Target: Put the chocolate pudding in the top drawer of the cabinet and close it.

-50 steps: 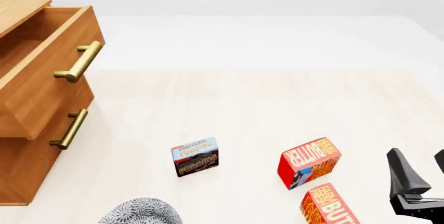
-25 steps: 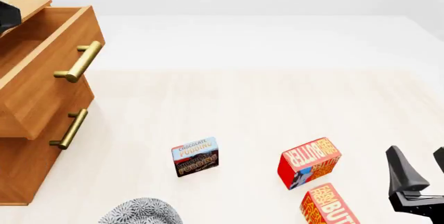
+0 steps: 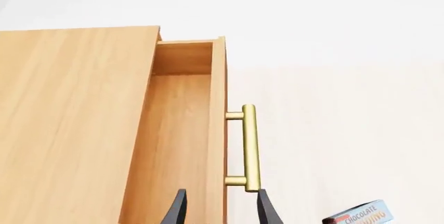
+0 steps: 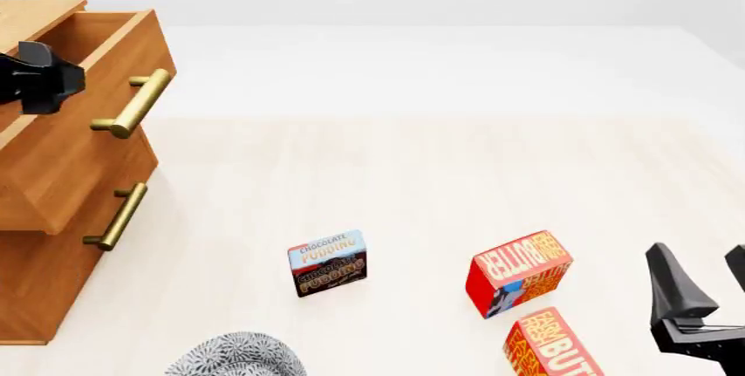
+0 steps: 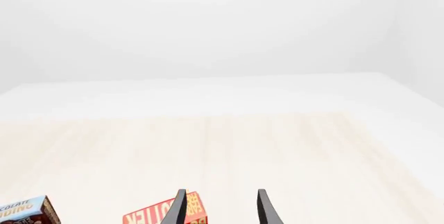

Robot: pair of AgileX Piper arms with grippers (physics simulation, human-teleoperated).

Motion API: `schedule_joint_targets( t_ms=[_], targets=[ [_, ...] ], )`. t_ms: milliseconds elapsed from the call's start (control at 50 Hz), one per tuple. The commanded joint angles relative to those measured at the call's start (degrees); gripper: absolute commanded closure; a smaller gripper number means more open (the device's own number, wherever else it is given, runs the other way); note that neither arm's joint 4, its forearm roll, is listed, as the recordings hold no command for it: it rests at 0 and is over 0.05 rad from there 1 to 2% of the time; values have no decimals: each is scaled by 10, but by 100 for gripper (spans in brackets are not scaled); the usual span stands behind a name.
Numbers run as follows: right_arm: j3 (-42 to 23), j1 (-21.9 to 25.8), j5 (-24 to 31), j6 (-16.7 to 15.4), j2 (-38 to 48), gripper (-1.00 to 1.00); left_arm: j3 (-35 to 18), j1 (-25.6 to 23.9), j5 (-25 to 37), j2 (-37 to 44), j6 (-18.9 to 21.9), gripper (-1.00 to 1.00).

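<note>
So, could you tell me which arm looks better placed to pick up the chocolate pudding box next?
Probably the right. Its open pincer hangs low at the table's near right, though a butter box stands between it and the pudding box. The left pincer, also open, is up at the open top drawer.

The cabinet point(image 4: 47, 245) is smooth, matt grained wood. Its handles point(image 4: 132, 104) look like shiny brass. The table point(image 4: 407, 184) is pale wood.

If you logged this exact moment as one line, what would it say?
top drawer: open | chocolate pudding: on table, untouched | left claw: open, over drawer front | right claw: open, empty
</note>
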Motion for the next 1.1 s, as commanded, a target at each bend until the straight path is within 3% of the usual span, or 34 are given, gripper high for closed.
schedule_joint_targets(
  t_ms=[20, 240, 1100],
  targets=[
    [0, 0, 18, 0, -19, -100, 48, -12, -25, -6, -15, -100],
    [-1, 0, 37, 0, -36, -100, 84, -18, -45, -7, -25, -100],
    [-1, 0, 37, 0, -36, -100, 131, -62, -106, 33, -41, -100]
  ],
)
